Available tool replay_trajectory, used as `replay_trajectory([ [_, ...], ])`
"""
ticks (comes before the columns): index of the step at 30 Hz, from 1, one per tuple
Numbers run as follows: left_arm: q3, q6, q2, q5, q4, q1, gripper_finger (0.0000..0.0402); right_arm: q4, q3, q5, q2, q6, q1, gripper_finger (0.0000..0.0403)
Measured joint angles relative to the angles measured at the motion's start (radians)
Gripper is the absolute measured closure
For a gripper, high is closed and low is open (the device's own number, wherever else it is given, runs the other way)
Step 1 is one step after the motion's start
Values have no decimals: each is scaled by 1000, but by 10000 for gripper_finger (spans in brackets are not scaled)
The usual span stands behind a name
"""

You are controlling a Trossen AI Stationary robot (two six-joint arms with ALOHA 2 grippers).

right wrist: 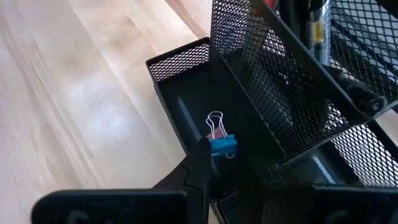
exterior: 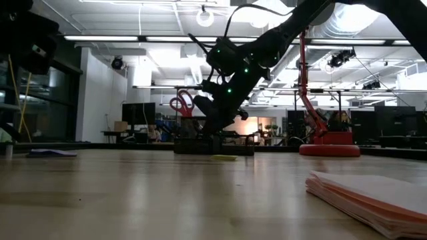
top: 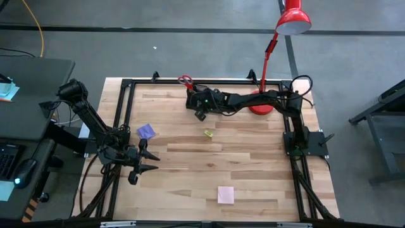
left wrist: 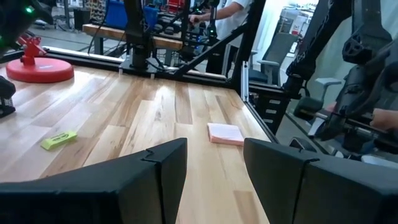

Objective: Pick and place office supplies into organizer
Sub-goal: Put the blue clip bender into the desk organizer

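Note:
The black mesh organizer (top: 190, 96) stands at the table's far edge, with red-handled scissors (top: 184, 80) upright in its cup section (right wrist: 292, 74). My right gripper (top: 200, 109) reaches down, closed, into the low tray section (right wrist: 180, 93). A blue binder clip (right wrist: 222, 144) is there at its fingertips. On the wood lie a purple note pad (top: 146, 131), a tiny yellow piece (top: 208, 133) and a pink note pad (top: 226, 194). My left gripper (top: 144, 162) hovers open near the table's left side, over bare wood. My right gripper comes at the tray from above, slanting down. One fingertip (right wrist: 200, 155) stands right against the side of the blue binder clip's body (right wrist: 217, 146). Whether the finger touches the clip, or holds it, I cannot tell.
The red desk lamp's round base (top: 259, 106) sits just right of the organizer, under my right arm, and its shade (top: 293, 20) hangs beyond the far edge. A black frame (top: 126, 85) borders the table. Open wood lies between the pads in the table's middle.

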Motion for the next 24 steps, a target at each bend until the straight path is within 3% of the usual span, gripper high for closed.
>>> replay_trajectory([
  [24,0,0,0,0,-15,0,252,65,-2,-78,0,-24,-9,311],
])
